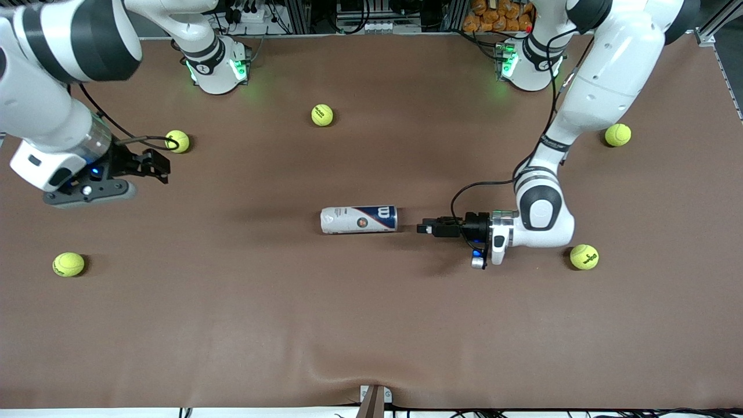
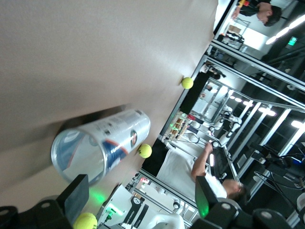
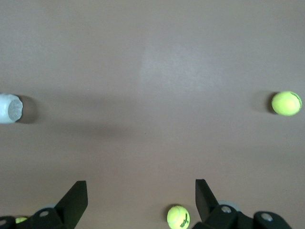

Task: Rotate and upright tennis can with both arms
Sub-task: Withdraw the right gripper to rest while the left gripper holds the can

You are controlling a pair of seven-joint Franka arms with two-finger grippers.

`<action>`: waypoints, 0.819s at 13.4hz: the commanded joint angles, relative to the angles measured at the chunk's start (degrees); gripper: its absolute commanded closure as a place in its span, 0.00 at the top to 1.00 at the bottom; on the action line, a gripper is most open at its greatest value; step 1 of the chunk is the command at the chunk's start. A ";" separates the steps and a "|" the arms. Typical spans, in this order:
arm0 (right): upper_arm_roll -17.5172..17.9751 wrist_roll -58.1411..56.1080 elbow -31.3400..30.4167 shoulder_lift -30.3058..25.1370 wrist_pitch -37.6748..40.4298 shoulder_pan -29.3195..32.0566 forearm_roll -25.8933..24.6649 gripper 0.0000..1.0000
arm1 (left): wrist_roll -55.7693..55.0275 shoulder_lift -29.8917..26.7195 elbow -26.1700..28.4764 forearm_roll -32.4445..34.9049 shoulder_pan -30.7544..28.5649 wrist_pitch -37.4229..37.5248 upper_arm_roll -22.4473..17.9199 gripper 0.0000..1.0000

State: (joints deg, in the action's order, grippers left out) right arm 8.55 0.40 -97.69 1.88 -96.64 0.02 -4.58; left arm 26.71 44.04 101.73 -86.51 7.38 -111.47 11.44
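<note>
The tennis can lies on its side in the middle of the brown table, its dark-blue end with the white W toward the left arm's end. My left gripper is low and level with the can, a short gap from that end, open and empty. In the left wrist view the can lies ahead of the open left gripper, apart from its fingers. My right gripper hangs open and empty over the right arm's end of the table. In the right wrist view the gripper is open and the can's end shows at the edge.
Several yellow-green tennis balls lie around: one beside the right gripper, one farther from the camera than the can, one at the right arm's end, and two near the left arm.
</note>
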 commanded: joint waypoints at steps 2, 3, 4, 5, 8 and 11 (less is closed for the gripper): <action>0.77 0.39 7.32 0.32 8.38 4.98 1.06 1.00 | 9.31 2.09 2.42 -6.21 2.71 -0.59 -0.01 0.91; 0.51 0.39 7.86 -0.11 10.05 5.68 2.63 1.00 | 10.45 2.01 3.64 -6.65 3.24 -1.54 -0.01 0.91; -0.02 0.57 7.86 -1.95 11.20 7.00 5.69 1.00 | 11.34 1.84 4.79 -6.92 3.25 -1.90 -0.01 0.90; -1.15 0.92 7.69 -3.44 11.82 7.10 7.55 1.00 | 11.43 1.49 5.75 -6.92 3.25 -2.17 -0.01 0.90; -2.92 1.01 7.60 -3.99 13.67 6.57 7.92 1.00 | 11.87 -0.45 9.62 -6.92 2.81 -2.17 0.07 0.89; -3.18 1.10 7.60 -4.68 15.08 6.22 7.92 1.00 | 12.05 -1.06 10.95 -7.01 2.81 -2.26 0.95 0.87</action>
State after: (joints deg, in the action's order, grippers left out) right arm 5.44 0.51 -89.55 -1.63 -82.61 6.20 2.19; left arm 37.47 45.55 109.32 -91.80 10.33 -112.85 11.56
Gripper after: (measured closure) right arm 0.000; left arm 0.119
